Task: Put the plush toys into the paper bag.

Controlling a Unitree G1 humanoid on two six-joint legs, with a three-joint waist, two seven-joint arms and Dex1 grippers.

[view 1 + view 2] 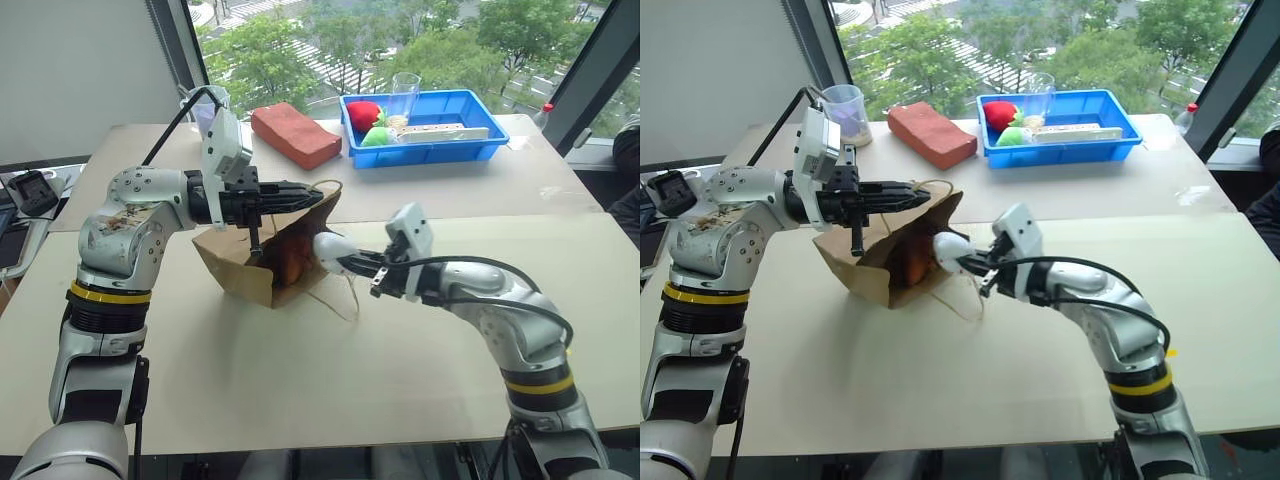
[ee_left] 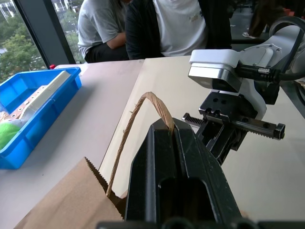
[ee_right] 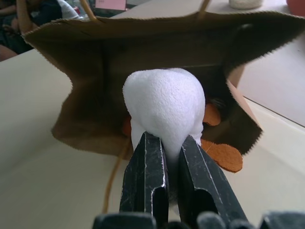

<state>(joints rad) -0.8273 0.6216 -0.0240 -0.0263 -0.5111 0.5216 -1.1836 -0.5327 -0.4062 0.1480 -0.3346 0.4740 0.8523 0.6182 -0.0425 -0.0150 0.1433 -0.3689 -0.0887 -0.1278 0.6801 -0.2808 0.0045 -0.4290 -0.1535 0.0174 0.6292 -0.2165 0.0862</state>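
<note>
Cup (image 1: 845,108): clear, at the far left of the worktop (image 1: 300,380), behind the left arm.
Left gripper (image 1: 312,196): level, pointing to the robot's right, held above the worktop at the bag's upper edge; fingers (image 2: 162,157) pressed together on the cord handle (image 2: 152,102), which loops up out of them.
Brick block (image 1: 295,134): reddish-brown, lying on the far worktop just left of the blue tray.
Bag (image 1: 240,265): brown paper, lying on its side near the middle of the worktop, mouth turned toward the right gripper, upper edge held up by the handle; a second handle (image 1: 335,300) trails loose on the worktop in front of the mouth.
Brown toy (image 3: 217,152): inside the bag, low in the mouth; orange-brown parts show past the white toy, one flat piece reaching the lip.
White toy (image 3: 164,107): round and fuzzy, pinched at its near end, raised off the worktop right at the bag's mouth; whether it has crossed the lip I cannot tell.
Right gripper (image 1: 352,262): pointing toward the bag, tilted slightly down; fingers (image 3: 145,176) clamped on the white toy.
Blue tray (image 1: 480,145): on the far worktop, well apart from the bag; holds a red plush, a green plush, a clear glass and a long pale strip.
People: seated beyond the worktop in the left wrist view.
</note>
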